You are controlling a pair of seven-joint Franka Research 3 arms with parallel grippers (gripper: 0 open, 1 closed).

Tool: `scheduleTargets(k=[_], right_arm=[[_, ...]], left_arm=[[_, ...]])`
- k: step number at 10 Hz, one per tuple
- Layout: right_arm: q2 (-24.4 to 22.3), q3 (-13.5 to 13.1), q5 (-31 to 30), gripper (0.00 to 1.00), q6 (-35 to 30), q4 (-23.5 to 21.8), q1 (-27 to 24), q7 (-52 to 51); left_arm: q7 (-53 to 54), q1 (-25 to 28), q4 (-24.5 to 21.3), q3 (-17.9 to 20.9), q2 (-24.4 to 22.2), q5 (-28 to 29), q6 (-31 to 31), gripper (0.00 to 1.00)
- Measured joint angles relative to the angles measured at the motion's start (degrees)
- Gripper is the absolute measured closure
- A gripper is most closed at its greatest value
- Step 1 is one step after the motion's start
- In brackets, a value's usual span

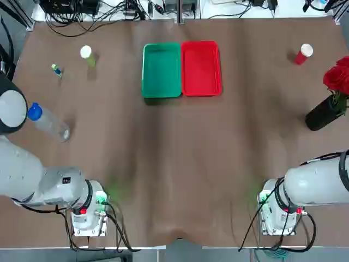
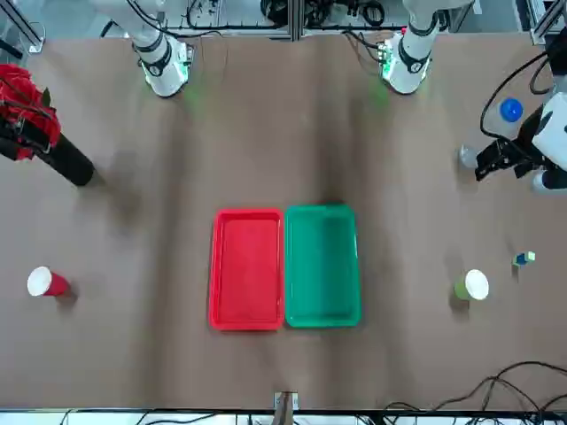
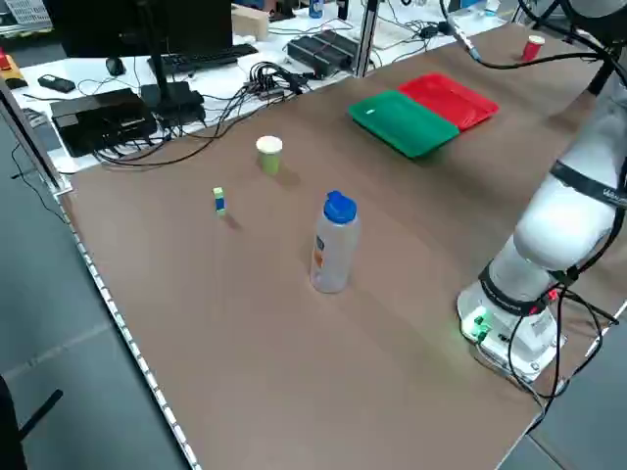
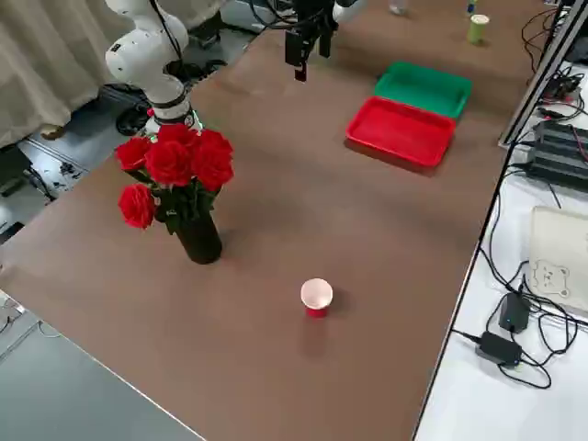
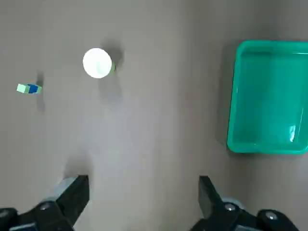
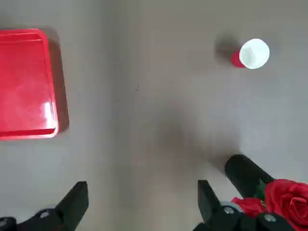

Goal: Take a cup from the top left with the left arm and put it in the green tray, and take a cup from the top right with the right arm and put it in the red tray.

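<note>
Both grippers (image 5: 144,192) (image 6: 143,195) spread, empty; center each over its cup, green (image 1: 88,55) near tabletop's far-left corner, red (image 1: 304,54) far-right, then descend straight.

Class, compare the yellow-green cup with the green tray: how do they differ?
The yellow-green cup is small, while the green tray is far larger. The cup is round with a white interior; the tray is rectangular and green throughout. Both rest on the table, and both are empty.
</note>
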Motion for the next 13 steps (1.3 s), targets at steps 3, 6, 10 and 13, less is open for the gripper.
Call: scheduleTargets(k=[3, 6, 10, 13], right_arm=[[0.0, 0.0, 0.0, 0.0, 0.0, 0.0, 0.0, 0.0], [0.0, 0.0, 0.0, 0.0, 0.0, 0.0, 0.0, 0.0], [3.4, -0.4, 0.0, 0.0, 6.7, -0.4, -1.3, 0.3], [14.4, -0.6, 0.1, 0.0, 19.1, -1.0, -7.4, -4.0]], left_arm=[[0.0, 0.0, 0.0, 0.0, 0.0, 0.0, 0.0, 0.0], [-0.2, 0.5, 1.4, 1.0, 3.2, 0.2, 1.0, 0.0], [0.1, 5.0, 2.1, 1.7, 13.2, 3.8, 12.5, 0.0], [-0.1, 4.9, 2.5, 1.7, 21.4, 5.4, 22.1, 0.0]])
